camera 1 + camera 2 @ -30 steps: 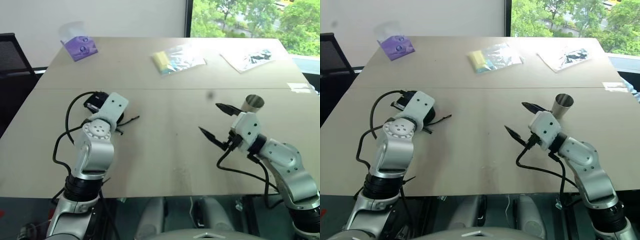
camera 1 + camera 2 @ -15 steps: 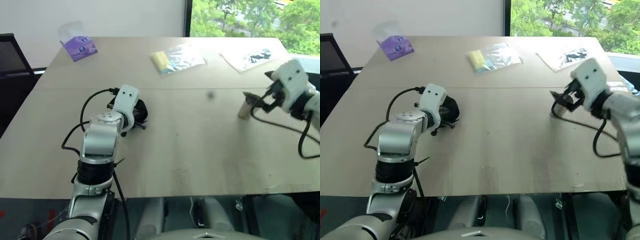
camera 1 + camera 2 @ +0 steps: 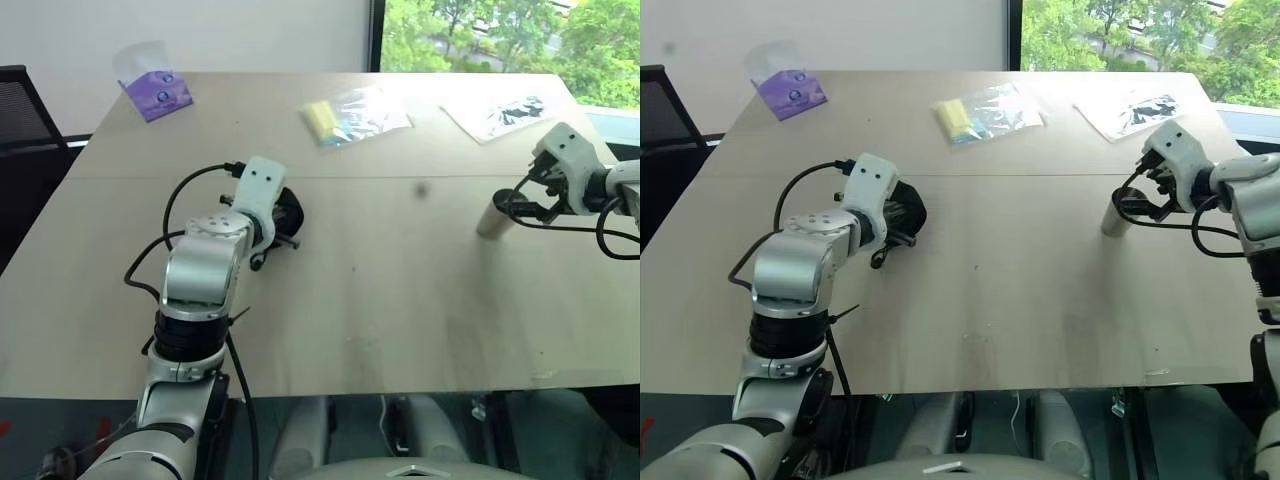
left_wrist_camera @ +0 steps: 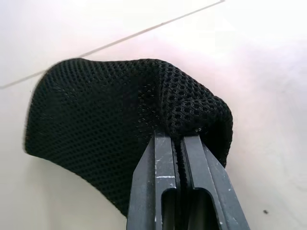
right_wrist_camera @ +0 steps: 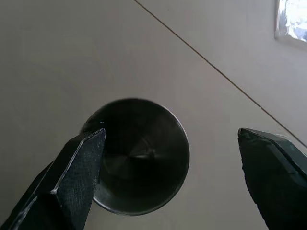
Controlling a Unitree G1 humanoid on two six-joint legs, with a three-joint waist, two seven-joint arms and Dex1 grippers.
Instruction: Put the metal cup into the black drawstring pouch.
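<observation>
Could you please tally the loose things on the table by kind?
Metal cup: 1
Black drawstring pouch: 1
Purple packet: 1
Clear plastic bags: 2
Total: 5

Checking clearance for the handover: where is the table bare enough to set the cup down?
Widest bare patch: mid-table, between the pouch pinched in the left gripper and the cup under the open right gripper. The near edge of the table is bare too. The far side is crowded: purple packet, yellow packet, foil bag.
</observation>
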